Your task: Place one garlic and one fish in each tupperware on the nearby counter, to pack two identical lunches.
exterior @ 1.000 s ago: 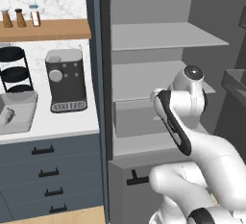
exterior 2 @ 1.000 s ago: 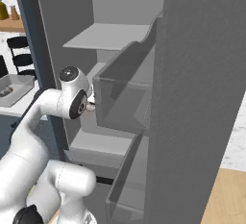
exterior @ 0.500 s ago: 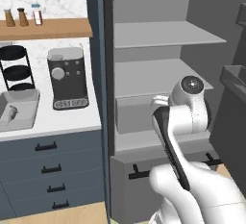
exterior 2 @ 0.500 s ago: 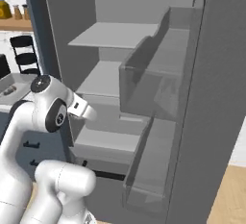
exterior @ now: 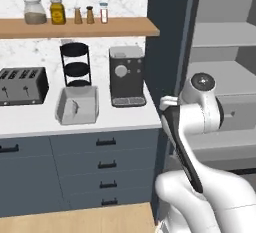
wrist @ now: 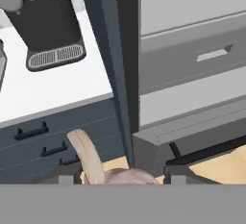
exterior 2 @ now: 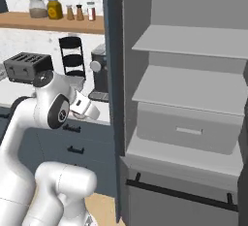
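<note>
One tall dark grey cabinet (exterior 2: 112,74) with pale shelves stands open at three o'clock of the long white countertop (exterior: 125,117). On that counter, a black coffee machine (exterior: 126,77) sits at the three o'clock end. Just beside it, at its nine o'clock, lies a shallow light-grey rectangular tupperware (exterior: 60,114); a small dark mark inside is too small to identify. In the hand view the gripper (wrist: 120,180) is narrowed onto a small pale pinkish garlic bulb (wrist: 129,176), whose beige tip points toward eleven o'clock.
</note>
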